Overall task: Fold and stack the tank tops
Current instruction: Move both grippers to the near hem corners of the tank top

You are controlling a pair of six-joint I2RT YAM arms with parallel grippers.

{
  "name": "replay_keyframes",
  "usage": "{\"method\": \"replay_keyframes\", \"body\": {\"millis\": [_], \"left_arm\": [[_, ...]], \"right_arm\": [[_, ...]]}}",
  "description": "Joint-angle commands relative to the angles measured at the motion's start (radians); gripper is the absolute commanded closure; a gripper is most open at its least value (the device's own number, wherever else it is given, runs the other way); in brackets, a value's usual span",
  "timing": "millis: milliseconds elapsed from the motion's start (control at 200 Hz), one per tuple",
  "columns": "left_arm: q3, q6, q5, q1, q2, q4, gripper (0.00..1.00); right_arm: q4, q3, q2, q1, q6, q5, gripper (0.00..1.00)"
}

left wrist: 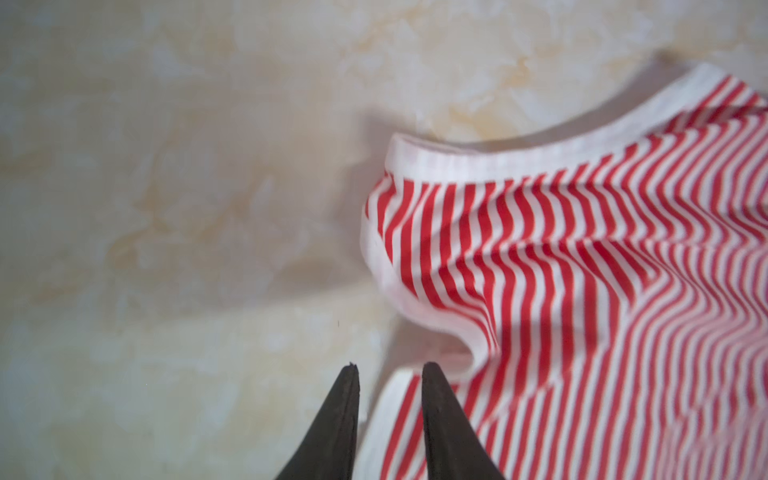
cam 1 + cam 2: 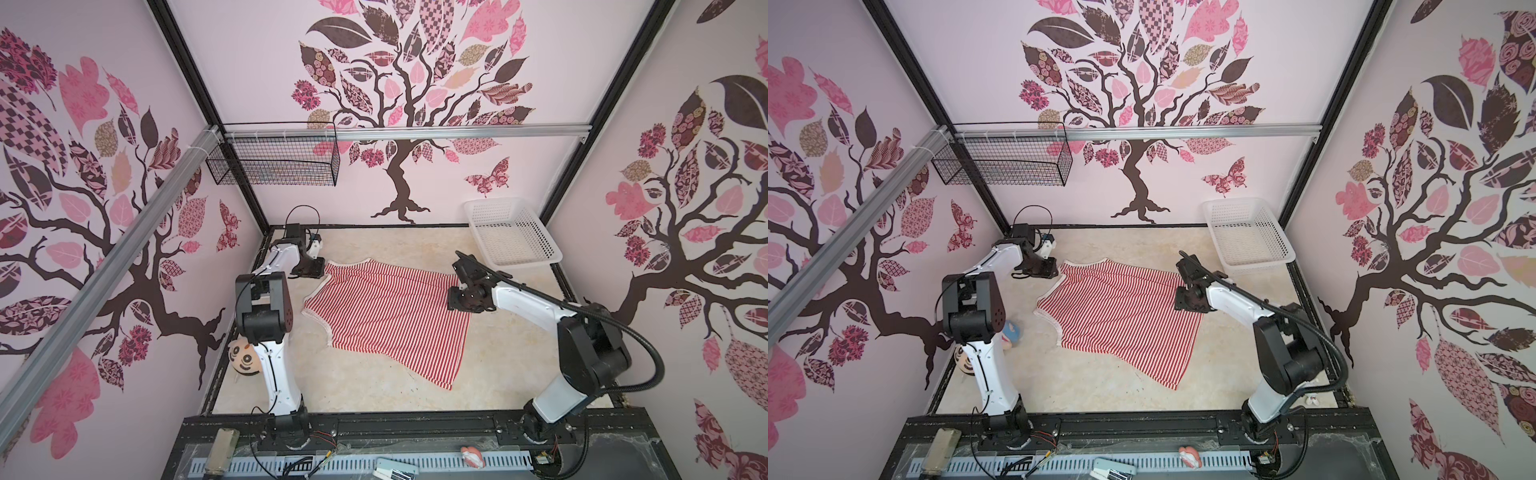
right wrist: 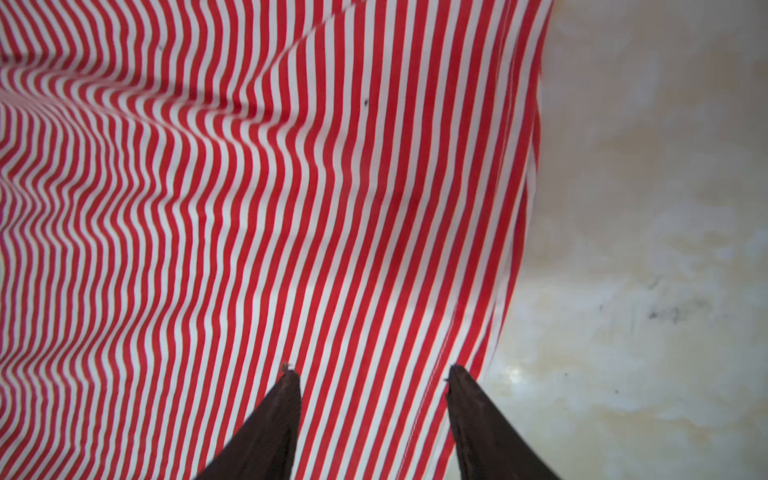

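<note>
One red-and-white striped tank top (image 2: 386, 316) (image 2: 1121, 316) lies spread on the marbled table, its white-trimmed straps toward the far left and its hem toward the near right. My left gripper (image 2: 309, 270) (image 2: 1043, 270) hovers at the far-left strap. In the left wrist view, the left gripper (image 1: 390, 368) is open a little, and the tank top's (image 1: 582, 270) white trim lies loose below the gap. My right gripper (image 2: 469, 300) (image 2: 1192, 300) sits over the tank top's right edge. In the right wrist view, the right gripper (image 3: 372, 370) stands open above the striped tank top (image 3: 291, 208), near its stitched hem.
A white plastic basket (image 2: 511, 232) (image 2: 1246, 232) stands at the table's far right corner. A black wire basket (image 2: 274, 160) hangs on the back wall at left. A plush doll (image 2: 245, 357) (image 2: 1011, 332) lies behind the left arm by the left wall.
</note>
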Motion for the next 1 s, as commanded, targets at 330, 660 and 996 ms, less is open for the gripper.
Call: {"method": "replay_keyframes", "body": {"millis": [330,660,996], "left_arm": [[-0.418,0.271,0.096,0.003,-0.349,-0.123,0.58],[-0.44,0.26,0.097,0.003,-0.245,-0.08,0.57],[-0.488,0.294,0.125,0.004,-0.273,-0.103,0.57]], "right_arm": [[-0.045,-0.363,-0.389,0.15,0.264,-0.225,0.39],[-0.043,-0.533,-0.572,0.179,0.362,-0.351,0.43],[0.05,-0.587,-0.585,0.278,0.454,-0.383,0.5]]}}
